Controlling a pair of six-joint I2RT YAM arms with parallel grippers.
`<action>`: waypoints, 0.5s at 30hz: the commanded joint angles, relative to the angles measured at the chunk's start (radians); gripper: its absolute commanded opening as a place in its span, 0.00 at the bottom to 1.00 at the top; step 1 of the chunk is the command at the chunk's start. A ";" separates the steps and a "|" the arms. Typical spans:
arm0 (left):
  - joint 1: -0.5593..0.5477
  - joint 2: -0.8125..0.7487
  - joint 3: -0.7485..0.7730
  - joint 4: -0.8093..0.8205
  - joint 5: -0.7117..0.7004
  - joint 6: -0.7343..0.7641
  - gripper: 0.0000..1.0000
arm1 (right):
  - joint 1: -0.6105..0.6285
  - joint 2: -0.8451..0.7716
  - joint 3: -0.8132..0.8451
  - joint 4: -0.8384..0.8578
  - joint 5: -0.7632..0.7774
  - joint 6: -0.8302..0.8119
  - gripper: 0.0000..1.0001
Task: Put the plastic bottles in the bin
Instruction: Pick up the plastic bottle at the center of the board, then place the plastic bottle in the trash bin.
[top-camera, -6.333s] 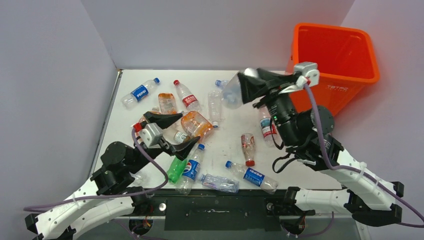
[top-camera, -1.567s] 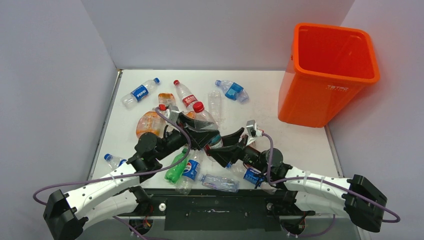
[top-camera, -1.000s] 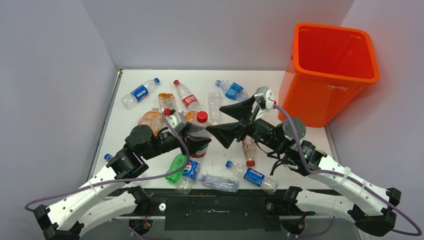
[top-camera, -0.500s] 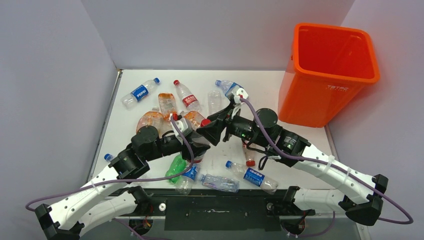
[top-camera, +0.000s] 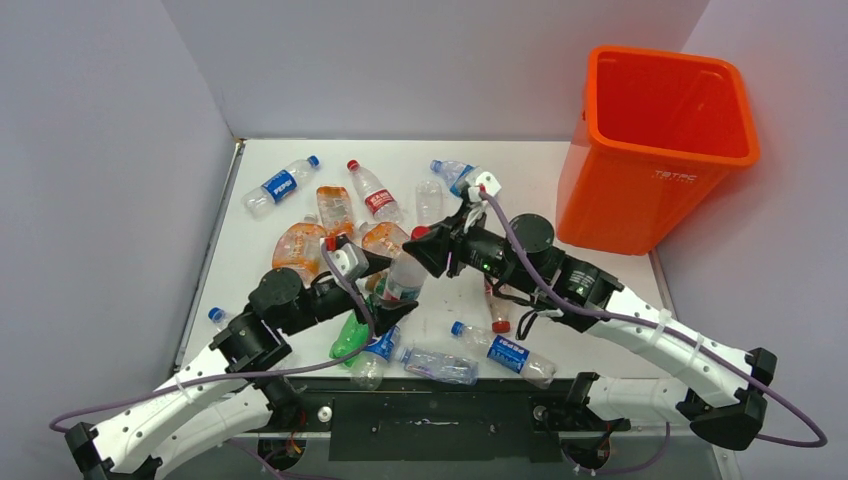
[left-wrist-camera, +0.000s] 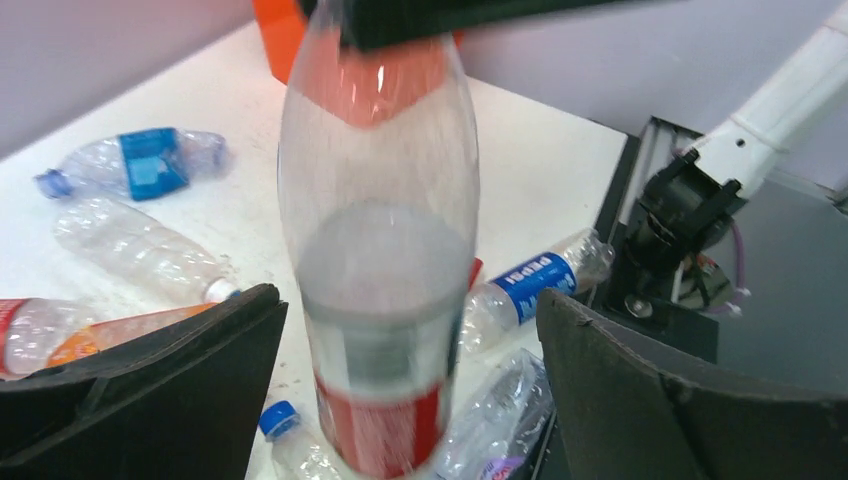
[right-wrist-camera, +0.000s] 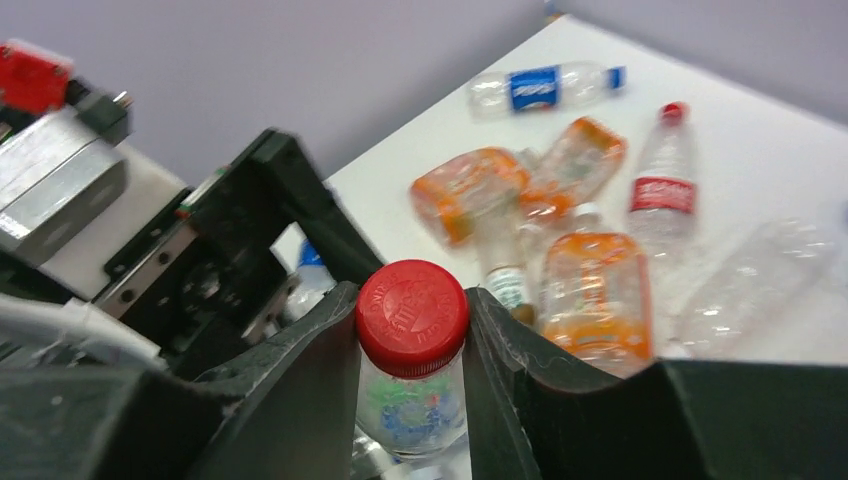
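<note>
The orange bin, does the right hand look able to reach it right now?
Probably yes. The right hand grips the red-capped bottle by its neck, the left hand stands open around it, and nothing tall stands between the right hand and the bin. It would have to rise above the rim.

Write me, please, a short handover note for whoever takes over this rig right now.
Left gripper: open, fingers on either side of the red-capped bottle, clear of it.
Right gripper: shut on that bottle's cap.
Bin: far right; no bottle shows inside it from the top view.
Done: nothing visibly binned.
Left: carry the held bottle to the bin, then collect the other bottles lying across the left and middle of the table.
</note>
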 joint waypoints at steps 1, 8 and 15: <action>-0.001 -0.086 -0.046 0.141 -0.138 0.010 0.96 | -0.006 -0.061 0.198 -0.039 0.317 -0.160 0.05; -0.001 -0.151 -0.112 0.183 -0.237 0.014 0.96 | -0.010 -0.075 0.284 0.492 0.962 -0.735 0.05; -0.005 -0.181 -0.125 0.154 -0.395 0.025 0.96 | -0.227 0.123 0.421 0.971 1.092 -1.130 0.05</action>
